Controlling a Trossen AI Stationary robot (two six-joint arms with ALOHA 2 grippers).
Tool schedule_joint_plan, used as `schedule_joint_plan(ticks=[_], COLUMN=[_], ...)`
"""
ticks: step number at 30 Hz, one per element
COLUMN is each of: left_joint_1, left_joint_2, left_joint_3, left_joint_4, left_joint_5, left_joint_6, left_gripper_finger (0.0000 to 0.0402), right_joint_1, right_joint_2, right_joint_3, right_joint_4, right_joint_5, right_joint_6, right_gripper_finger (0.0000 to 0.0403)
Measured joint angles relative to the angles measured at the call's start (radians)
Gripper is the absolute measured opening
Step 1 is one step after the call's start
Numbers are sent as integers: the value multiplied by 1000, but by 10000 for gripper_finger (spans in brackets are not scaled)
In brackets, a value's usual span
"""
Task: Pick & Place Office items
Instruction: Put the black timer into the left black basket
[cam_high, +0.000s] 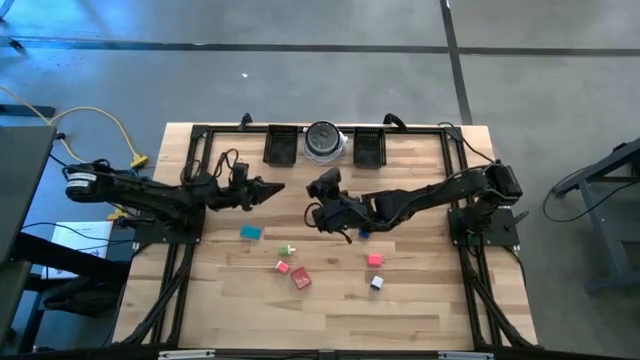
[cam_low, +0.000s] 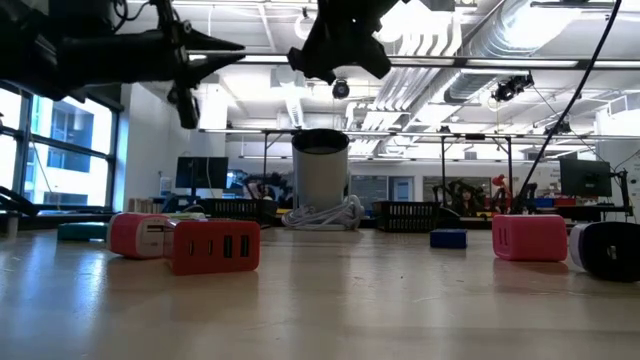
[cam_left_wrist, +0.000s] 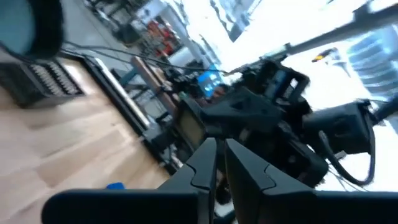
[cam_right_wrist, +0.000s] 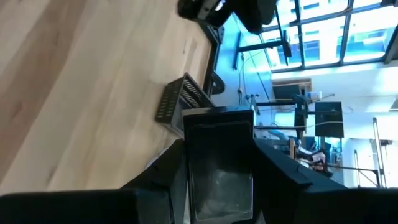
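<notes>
Small office items lie on the wooden table: a teal block (cam_high: 250, 232), a green-white one (cam_high: 289, 250), a pink one (cam_high: 283, 266), a red one (cam_high: 301, 279), another pink one (cam_high: 375, 259), a white-black one (cam_high: 377, 283) and a blue one (cam_high: 364, 235). My right gripper (cam_high: 325, 188) hovers over the table's middle, near the round dish (cam_high: 324, 141), shut on a black block (cam_right_wrist: 219, 180). My left gripper (cam_high: 272, 188) hangs above the table to its left, shut and pointing toward it, with nothing in it (cam_left_wrist: 217, 163). My right gripper (cam_right_wrist: 219, 146) pinches the black block between its two fingers, which lie on the block's two opposite sides (cam_right_wrist: 194, 162). The block is lifted clear of the table. The gripper also shows high above the tabletop in the low view (cam_low: 340, 45).
Two black trays (cam_high: 281, 145) (cam_high: 369, 148) flank the round dish at the table's far edge. In the low view the red block (cam_low: 215, 246) and the white-black one stand nearest. Bare wood lies along the near edge (cam_high: 330, 320).
</notes>
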Motion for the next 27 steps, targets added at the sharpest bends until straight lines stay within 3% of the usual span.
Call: schedule_joint_plan(ticks=[10,17,27], left_joint_1=[4,4,8], left_joint_2=[199,207,207], left_joint_3=[84,101,104], left_joint_4=[97,108,80], left_joint_5=[88,82,44], left_joint_6=[-7,5,2], left_gripper_finger=[82,127,134], right_joint_1=[0,0,0], right_joint_2=[0,0,0], right_joint_3=[0,0,0], right_joint_4=[4,-15,9], right_joint_5=[-8,-16,-60], right_joint_6=[1,11,12], right_gripper_finger=[132,132,133])
